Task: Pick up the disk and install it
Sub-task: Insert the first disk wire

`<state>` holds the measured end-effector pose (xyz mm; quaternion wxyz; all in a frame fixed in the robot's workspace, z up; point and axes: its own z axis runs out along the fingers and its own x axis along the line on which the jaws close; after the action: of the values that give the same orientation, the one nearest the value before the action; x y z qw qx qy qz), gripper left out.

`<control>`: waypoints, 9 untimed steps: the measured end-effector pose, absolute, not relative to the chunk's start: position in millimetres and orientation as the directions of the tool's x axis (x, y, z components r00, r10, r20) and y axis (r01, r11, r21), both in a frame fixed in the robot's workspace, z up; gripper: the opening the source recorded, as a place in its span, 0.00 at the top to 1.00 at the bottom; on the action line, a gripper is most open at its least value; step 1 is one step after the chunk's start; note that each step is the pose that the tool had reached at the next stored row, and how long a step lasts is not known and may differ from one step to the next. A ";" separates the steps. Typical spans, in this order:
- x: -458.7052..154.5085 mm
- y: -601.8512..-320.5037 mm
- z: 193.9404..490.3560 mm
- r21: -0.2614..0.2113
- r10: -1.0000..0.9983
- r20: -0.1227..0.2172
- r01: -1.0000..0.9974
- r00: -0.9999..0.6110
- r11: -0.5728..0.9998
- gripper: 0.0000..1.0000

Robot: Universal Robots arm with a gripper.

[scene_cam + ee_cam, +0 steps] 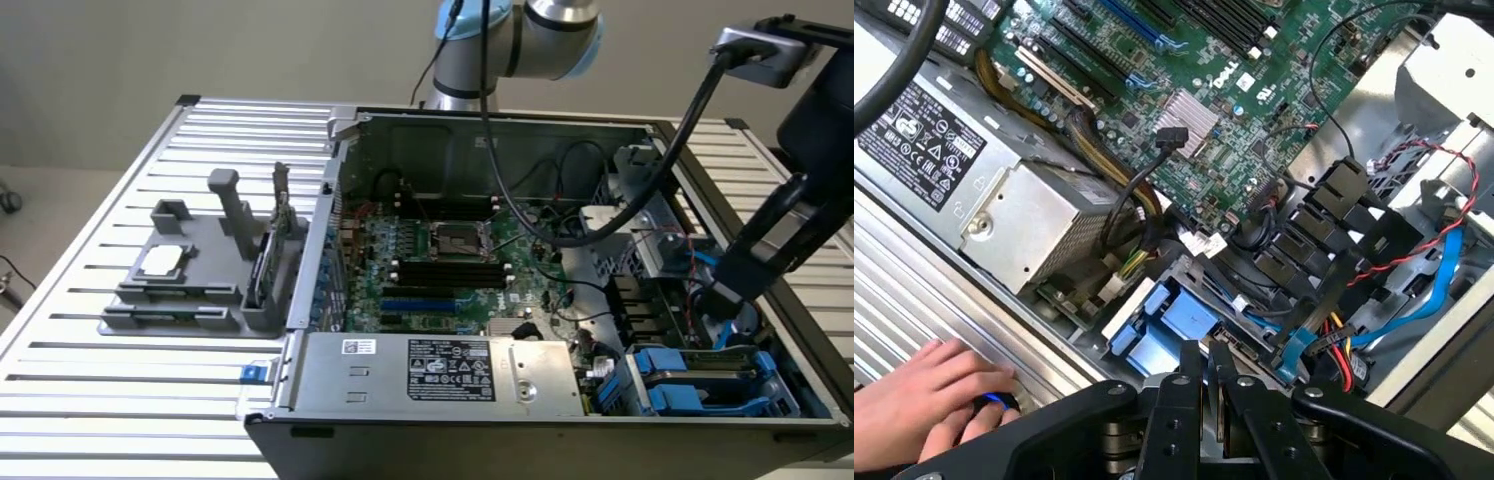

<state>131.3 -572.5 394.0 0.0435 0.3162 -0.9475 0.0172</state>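
"Black metal gripper [1206, 350] first: I read the jaws as nearly together, a thin slit between them and nothing clamped."

"And the silver-grey disk in its blue plastic carrier [1159, 328]?"

"Lying in the corner bay, just beyond the tips. My worry is the person's hand [924, 405] on the table beside the case; a sideways swing could strike it, or snag the flat blue cable [1454, 260]."

Silver-grey tube joints with pale blue caps mark the arm [534, 30] at the upper middle of the exterior view. A thick black cable [677, 140] loops down from a grey connector box [761, 42] at upper right, beside the black wrist housing [817, 120]. The claw [1206, 360] is matte black, studded with round screws.
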 end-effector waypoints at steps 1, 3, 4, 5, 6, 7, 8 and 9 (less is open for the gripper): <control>131.3 -572.5 394.0 -0.004 -0.587 0.093 -0.590 -0.804 0.807 0.82; 131.3 -572.5 394.0 -0.003 -0.567 0.092 -0.569 -0.819 0.822 0.82; 131.3 -572.5 394.0 -0.003 -0.555 0.092 -0.558 -0.826 0.830 0.82; 131.3 -572.5 394.0 -0.002 -0.545 0.091 -0.547 -0.834 0.837 0.82; 131.3 -572.5 394.0 -0.002 -0.534 0.091 -0.536 -0.841 0.844 0.82; 131.3 -572.5 393.9 -0.001 -0.523 0.091 -0.525 -0.848 0.851 0.82; 131.3 -572.5 394.0 -0.001 -0.510 0.090 -0.512 -0.855 0.859 0.82; 131.3 -572.5 393.9 0.000 -0.499 0.090 -0.501 -0.862 0.865 0.82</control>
<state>131.3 -572.5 393.9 0.0434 0.2591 -0.9648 0.0117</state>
